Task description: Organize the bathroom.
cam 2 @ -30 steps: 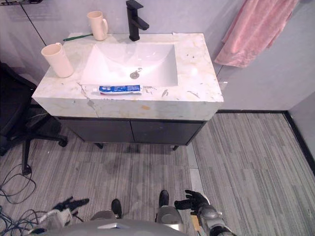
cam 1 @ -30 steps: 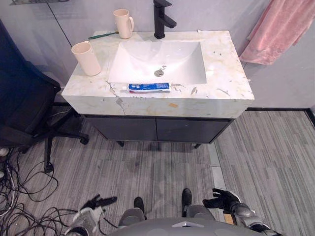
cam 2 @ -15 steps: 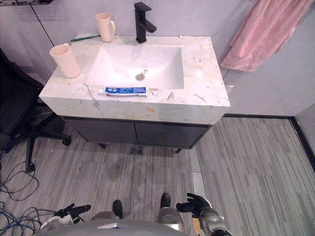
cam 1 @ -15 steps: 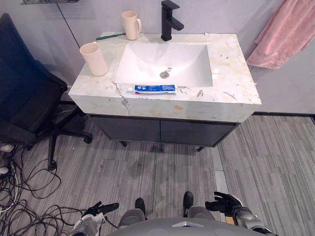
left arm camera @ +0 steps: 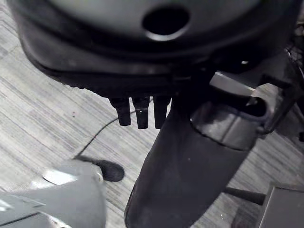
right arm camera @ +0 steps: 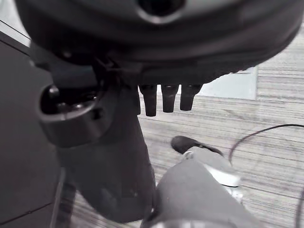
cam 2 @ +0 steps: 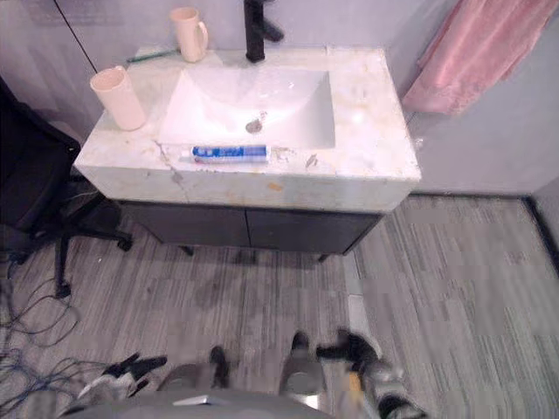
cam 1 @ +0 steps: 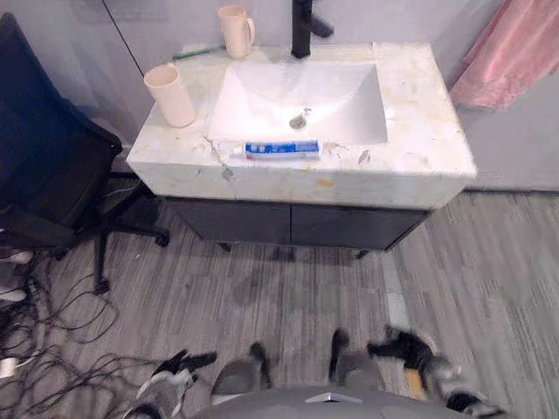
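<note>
A marble-topped vanity (cam 1: 428, 131) with a white sink (cam 1: 297, 96) stands ahead. A blue-and-white toothpaste tube (cam 1: 281, 148) lies flat on its front rim. One cream cup (cam 1: 170, 94) stands at the counter's left side. A second cream cup (cam 1: 236, 29) with a handle stands at the back, beside a green toothbrush (cam 1: 199, 53) lying flat. My left hand (cam 1: 179, 367) hangs low near the floor, fingers (left arm camera: 141, 111) straight and holding nothing. My right hand (cam 1: 406, 349) hangs low on the other side, fingers (right arm camera: 164, 97) relaxed and empty. Both hands are far from the counter.
A black faucet (cam 1: 304, 26) rises behind the sink. A pink towel (cam 1: 515, 52) hangs on the wall at the right. A black office chair (cam 1: 44, 166) stands left of the vanity, with loose cables (cam 1: 35, 332) on the floor. Dark cabinet doors (cam 1: 288, 223) sit under the counter.
The whole picture has shifted, so the camera moved; the vanity now sits slightly higher and larger. Nothing on the counter has moved. Both hands still hang low and empty.
</note>
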Robot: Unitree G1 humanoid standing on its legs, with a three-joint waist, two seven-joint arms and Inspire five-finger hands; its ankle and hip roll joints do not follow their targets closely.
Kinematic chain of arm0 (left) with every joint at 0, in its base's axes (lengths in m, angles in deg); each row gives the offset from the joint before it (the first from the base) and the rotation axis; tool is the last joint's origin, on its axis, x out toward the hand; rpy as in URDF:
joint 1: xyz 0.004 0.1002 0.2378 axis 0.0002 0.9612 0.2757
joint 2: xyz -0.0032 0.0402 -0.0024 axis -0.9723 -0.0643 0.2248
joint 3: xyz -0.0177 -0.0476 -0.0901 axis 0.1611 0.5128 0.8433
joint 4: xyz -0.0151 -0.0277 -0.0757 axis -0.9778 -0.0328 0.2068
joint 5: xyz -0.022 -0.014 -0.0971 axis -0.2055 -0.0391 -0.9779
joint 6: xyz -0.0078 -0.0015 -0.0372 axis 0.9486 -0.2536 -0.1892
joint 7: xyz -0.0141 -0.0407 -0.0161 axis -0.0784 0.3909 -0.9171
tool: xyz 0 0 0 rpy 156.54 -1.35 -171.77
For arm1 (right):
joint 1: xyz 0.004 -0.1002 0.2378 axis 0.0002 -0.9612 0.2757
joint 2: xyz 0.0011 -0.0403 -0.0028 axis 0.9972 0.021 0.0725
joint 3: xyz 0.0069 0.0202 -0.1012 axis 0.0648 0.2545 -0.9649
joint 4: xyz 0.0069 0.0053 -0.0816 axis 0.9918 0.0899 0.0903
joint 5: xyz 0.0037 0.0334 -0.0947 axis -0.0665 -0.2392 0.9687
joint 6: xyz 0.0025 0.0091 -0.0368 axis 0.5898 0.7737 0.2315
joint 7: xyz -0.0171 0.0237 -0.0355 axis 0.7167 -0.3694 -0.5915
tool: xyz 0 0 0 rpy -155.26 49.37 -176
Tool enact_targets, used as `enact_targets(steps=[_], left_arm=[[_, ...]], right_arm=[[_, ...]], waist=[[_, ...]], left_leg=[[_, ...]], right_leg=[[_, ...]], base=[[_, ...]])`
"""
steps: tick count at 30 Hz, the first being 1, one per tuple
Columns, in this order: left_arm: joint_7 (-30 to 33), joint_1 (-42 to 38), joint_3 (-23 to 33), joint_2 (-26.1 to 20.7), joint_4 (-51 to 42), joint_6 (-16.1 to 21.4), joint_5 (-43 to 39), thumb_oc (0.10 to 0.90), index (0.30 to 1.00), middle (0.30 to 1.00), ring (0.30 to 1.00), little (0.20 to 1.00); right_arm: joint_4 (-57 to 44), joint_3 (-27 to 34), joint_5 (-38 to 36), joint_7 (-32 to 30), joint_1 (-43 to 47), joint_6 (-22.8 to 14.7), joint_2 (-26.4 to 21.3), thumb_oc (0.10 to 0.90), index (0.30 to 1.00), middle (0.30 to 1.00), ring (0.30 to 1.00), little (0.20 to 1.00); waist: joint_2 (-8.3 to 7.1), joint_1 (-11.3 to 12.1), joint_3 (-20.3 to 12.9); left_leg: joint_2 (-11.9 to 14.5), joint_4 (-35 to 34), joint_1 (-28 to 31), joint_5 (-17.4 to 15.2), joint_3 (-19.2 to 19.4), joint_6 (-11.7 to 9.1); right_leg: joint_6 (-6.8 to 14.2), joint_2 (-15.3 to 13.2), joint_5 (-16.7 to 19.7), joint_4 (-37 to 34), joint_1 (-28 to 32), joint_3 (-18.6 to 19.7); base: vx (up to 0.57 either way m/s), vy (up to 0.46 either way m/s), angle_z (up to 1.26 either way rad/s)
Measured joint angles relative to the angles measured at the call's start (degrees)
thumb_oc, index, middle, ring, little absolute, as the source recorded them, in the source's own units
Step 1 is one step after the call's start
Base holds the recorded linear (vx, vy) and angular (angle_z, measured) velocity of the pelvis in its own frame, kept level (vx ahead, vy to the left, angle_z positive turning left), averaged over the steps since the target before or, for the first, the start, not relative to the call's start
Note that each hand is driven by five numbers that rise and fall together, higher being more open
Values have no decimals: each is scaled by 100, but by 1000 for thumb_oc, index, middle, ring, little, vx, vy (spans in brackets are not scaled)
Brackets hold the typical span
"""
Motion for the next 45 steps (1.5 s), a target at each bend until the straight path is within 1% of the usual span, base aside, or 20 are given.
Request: enact_targets(steps=[1,3,4,6,7,8,12,16,18,19,20,22,24,26,27,30,34,39,43,45], left_arm=[[30,-68,-32,-93,-5,-4,7,800,900,900,900,900],[79,-139,-170,-234,-79,52,17,800,900,900,900,900],[45,-325,-197,-443,-110,72,17,800,900,900,900,900],[55,-298,-200,-535,-322,140,15,800,900,900,900,900],[59,-247,-189,-503,-473,142,15,800,900,900,900,900],[55,-189,-195,-485,-521,142,6,800,900,900,900,900],[178,-19,-204,-344,-524,190,-36,800,900,900,900,900],[381,77,-12,-498,-1223,395,-24,800,900,900,900,900],[492,2,68,-798,-1824,529,43,800,900,900,900,900],[563,-36,92,-1254,-2664,486,462,800,900,900,900,900],[563,-36,92,-1254,-2664,486,462,800,900,900,900,900],[642,-172,121,-1982,-3680,768,1087,800,900,900,900,900],[695,-259,296,-2757,-4514,638,1550,800,900,900,900,900],[717,-353,631,-3911,-5297,676,1947,800,900,900,900,900],[809,-572,748,-4103,-5287,725,2022,800,900,900,900,900],[963,-833,846,-4288,-5245,751,2025,800,900,900,900,900],[1177,-1396,1044,-5042,-5518,767,2034,800,900,900,900,900],[403,-1666,984,-5398,-6809,1034,1926,800,900,900,900,900],[-284,-2137,385,-5521,-7056,786,1239,800,900,900,900,900],[-604,-2753,-305,-5538,-7034,270,900,800,900,900,900,900]], right_arm=[[-20,-131,70,8,135,6,-60,800,900,900,900,900],[50,-181,62,34,99,75,18,800,900,900,900,900],[145,-237,58,77,-38,193,251,800,900,900,900,900],[316,-239,38,116,-223,329,503,800,900,900,900,900],[322,-323,34,191,-318,381,543,800,900,900,900,900],[321,-360,50,221,-309,391,530,800,900,900,900,900],[315,-409,65,210,-245,445,192,800,900,900,900,900],[-106,-342,32,188,-350,441,40,800,900,900,900,900],[-202,-299,29,166,-240,419,42,800,900,900,900,900],[-242,-288,15,160,-177,398,43,800,900,900,900,900],[-242,-288,15,160,-177,398,43,800,900,900,900,900],[-252,-259,1,127,-198,408,61,800,900,900,900,900],[-273,-237,-10,121,-218,406,63,800,900,900,900,900],[-253,-244,-19,119,-307,431,77,800,900,900,900,900],[-224,-249,-18,118,-356,443,80,800,900,900,900,900],[-199,-264,-19,121,-416,471,90,800,900,900,900,900],[-134,-475,-22,131,-436,526,112,800,900,900,900,900],[34,-473,-90,182,-342,565,259,800,900,900,900,900],[105,-473,-248,224,-200,706,256,800,900,900,900,900],[216,-473,-388,215,-162,785,262,800,900,900,900,900]], waist=[[-121,0,148],[-129,-106,189],[-294,-188,226],[-436,-134,269],[-364,-133,291],[-381,-119,294],[3,-143,433],[-3,-125,423],[-73,-110,381],[-121,-65,356],[-121,-65,356],[-184,30,307],[-189,52,300],[-198,57,264],[-170,75,210],[-148,102,128],[-219,157,-48],[-431,220,-116],[-440,174,-108],[-444,177,-105]], left_leg=[[-116,73,102,-47,78,44],[-192,25,-3,-58,-110,-3],[-410,-21,-189,76,-487,38],[-511,-88,-206,186,-527,23],[-535,-111,-259,233,-636,69],[-565,-192,-246,286,-670,40],[-558,-767,132,665,-815,-77],[-463,-1159,488,774,-860,-175],[-424,-1290,551,836,-893,-210],[-402,-1381,592,873,-922,-226],[-402,-1381,592,873,-922,-226],[-392,-1441,584,921,-976,-251],[-391,-1485,662,932,-1022,-251],[-400,-1496,662,927,-1079,-257],[-404,-1508,666,928,-1090,-258],[-408,-1527,678,927,-1096,-259],[-411,-1553,772,893,-1092,-307],[-435,-1532,762,858,-1072,-323],[-458,-1421,727,779,-1010,-306],[-455,-1300,692,716,-966,-292]], right_leg=[[8,-141,96,885,-528,244],[97,-52,-277,-33,-566,404],[113,69,-386,-959,-443,699],[-93,158,-510,-799,-376,851],[-320,305,-658,-597,-233,722],[-356,387,-684,-652,-79,644],[-410,548,-361,-1466,503,615],[-458,656,-349,-1775,834,516],[-500,701,-309,-1861,902,483],[-514,715,-300,-1888,939,424],[-514,715,-300,-1888,939,424],[-533,724,-278,-1944,968,351],[-524,725,-259,-2048,1110,325],[-512,723,-205,-2173,1192,251],[-524,716,-188,-2209,1216,222],[-527,715,-182,-2259,1256,210],[-513,713,-172,-2370,1392,183],[-498,687,-163,-2355,1395,197],[-469,658,-145,-2355,1395,236],[-452,658,-133,-2350,1400,284]], base=[[230,-225,-7],[153,-198,65],[58,-200,126],[18,-155,110],[8,-64,73],[28,-45,63],[26,-17,18],[44,-28,2],[44,-63,7],[23,-65,5],[12,-54,15],[20,-50,15],[35,-56,9],[58,-51,17],[52,-40,12],[28,-19,3],[52,-39,1],[3,-1,-1],[6,-1,-5],[-14,-8,-12]])
